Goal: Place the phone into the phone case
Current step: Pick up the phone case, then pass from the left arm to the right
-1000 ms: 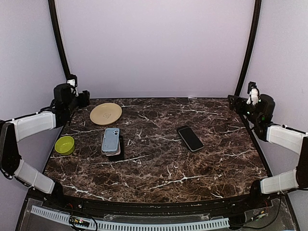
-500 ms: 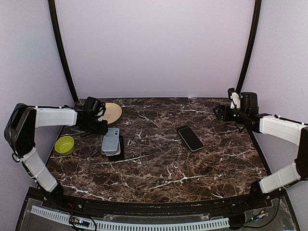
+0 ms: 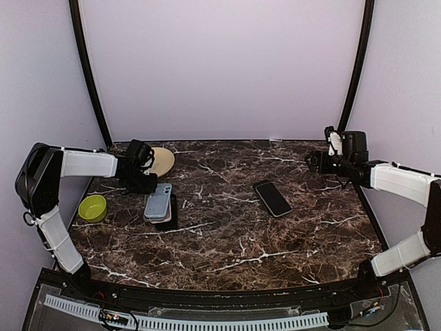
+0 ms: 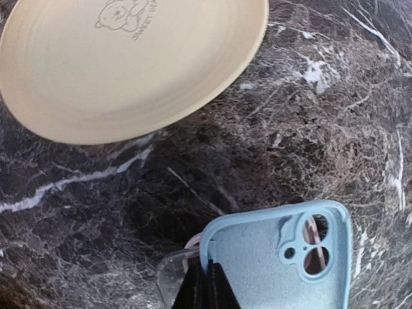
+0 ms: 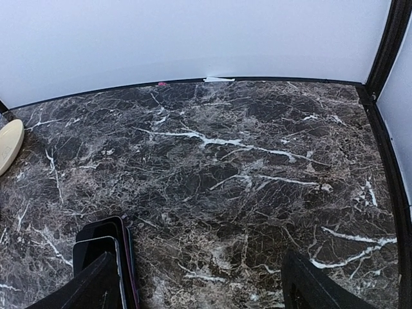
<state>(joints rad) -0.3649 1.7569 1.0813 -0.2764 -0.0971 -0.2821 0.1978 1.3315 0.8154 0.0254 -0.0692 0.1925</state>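
Insertion outstanding: phone (image 3: 272,198) lies uncased mid-bench toward the right edge, well apart from the blue case (image 3: 158,200) near the left edge; left gripper (image 4: 206,290) clenched at the case's rim, right gripper (image 5: 201,257) spread, empty.

White arm shells (image 3: 86,164) — black joints (image 3: 138,155)

Soft, even light falls from above in all 3 views, with faint shadows. The table (image 3: 227,227) shows a dull sheen. The left end effector (image 4: 206,283) looks blurred, too near its lens.
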